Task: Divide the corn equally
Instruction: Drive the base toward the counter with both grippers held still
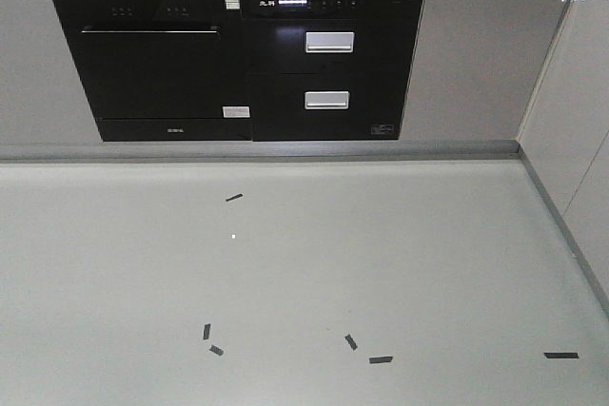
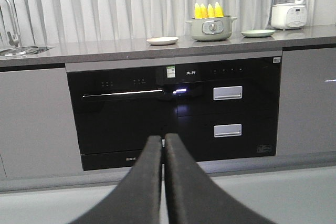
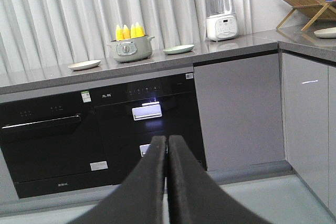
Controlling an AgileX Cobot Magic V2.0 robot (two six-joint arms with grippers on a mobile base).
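Observation:
Several yellow corn (image 2: 208,10) cobs stand upright in a grey-green pot (image 2: 211,29) on the far counter; the right wrist view shows the same corn (image 3: 129,31) in the pot (image 3: 130,49). A pale plate (image 2: 162,40) lies left of the pot and a greenish plate (image 2: 258,33) right of it. My left gripper (image 2: 163,141) is shut and holds nothing, low and far from the counter. My right gripper (image 3: 167,141) is likewise shut and holds nothing. The front view shows only cabinets and floor, no corn or grippers.
Black built-in appliances (image 1: 238,59) with silver drawer handles (image 1: 329,42) fill the cabinet front under the counter. A white blender (image 3: 220,14) stands to the right, a sink tap (image 2: 8,19) at left, a wooden rack (image 3: 304,1) on the side counter. Black tape marks (image 1: 381,359) dot the grey floor.

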